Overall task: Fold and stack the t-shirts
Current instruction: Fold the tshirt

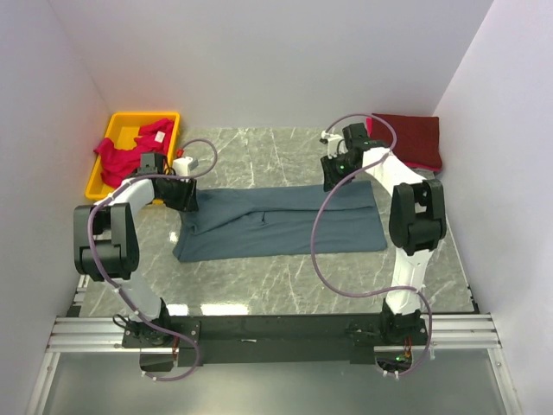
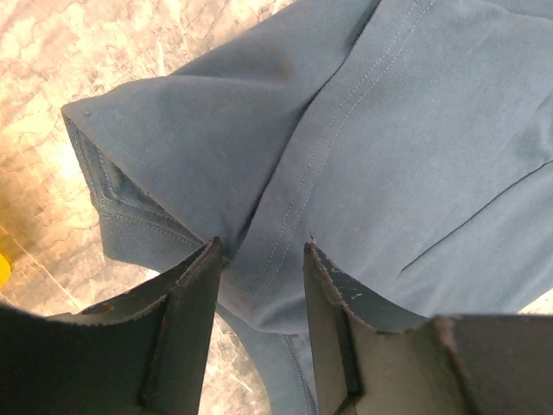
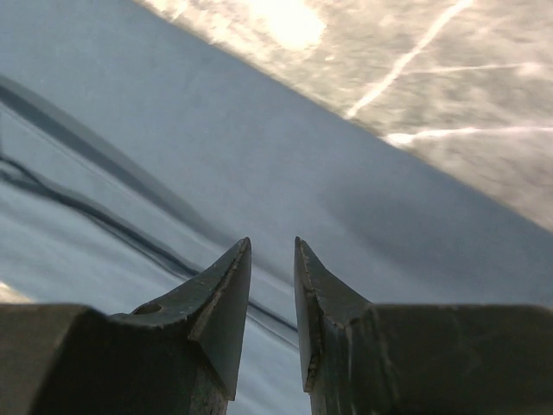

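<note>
The slate blue-grey t-shirt (image 1: 281,220) lies as a long folded band across the middle of the table. My left gripper (image 1: 186,201) is at its far left corner, open, its fingers straddling a seamed fold of the blue-grey t-shirt (image 2: 371,147); the left gripper (image 2: 262,245) has cloth below the gap. My right gripper (image 1: 333,175) hovers at the shirt's far edge, open by a narrow gap, nothing between its fingers; under the right gripper (image 3: 271,240) is the blue-grey t-shirt (image 3: 173,164). The dark maroon t-shirt (image 1: 413,138) lies folded at the back right. The pinkish-red t-shirt (image 1: 128,154) is crumpled in the bin.
A yellow plastic bin (image 1: 175,118) stands at the back left against the wall. White walls close in the marble table (image 1: 259,151) on three sides. Purple cables loop from both arms over the table. Bare marble (image 3: 432,78) shows beyond the shirt's edge.
</note>
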`<state>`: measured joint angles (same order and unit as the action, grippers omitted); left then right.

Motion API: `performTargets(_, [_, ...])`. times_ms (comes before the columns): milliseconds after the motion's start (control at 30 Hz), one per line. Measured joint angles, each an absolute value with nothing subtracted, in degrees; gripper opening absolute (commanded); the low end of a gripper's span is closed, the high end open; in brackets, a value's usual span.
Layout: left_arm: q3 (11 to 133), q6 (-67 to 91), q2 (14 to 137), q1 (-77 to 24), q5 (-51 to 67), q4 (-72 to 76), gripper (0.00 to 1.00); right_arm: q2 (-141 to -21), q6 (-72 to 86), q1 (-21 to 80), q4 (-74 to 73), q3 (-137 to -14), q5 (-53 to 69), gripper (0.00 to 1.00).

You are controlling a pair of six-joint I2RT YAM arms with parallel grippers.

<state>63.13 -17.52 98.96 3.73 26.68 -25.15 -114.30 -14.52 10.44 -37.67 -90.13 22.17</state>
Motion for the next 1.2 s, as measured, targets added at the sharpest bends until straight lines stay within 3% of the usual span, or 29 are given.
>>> performTargets(467, [62.7,-18.33,97.17,1.89,26.44,-24.71,0.44,-114.78,-12.21,10.72,-37.78,-89.41,23.35,0.31])
performTargets(833, [66.11,-18.13,102.85,0.43,24.86,-23.99,0.47,-114.78,-12.23,8.71,-38.2,-87.26,23.2,0.31])
performTargets(1200, [65.21,-20.08,103.04,0.25,25.45,-24.8,0.22,-114.78,-12.53,7.33,-38.26,-86.5,22.57,0.3])
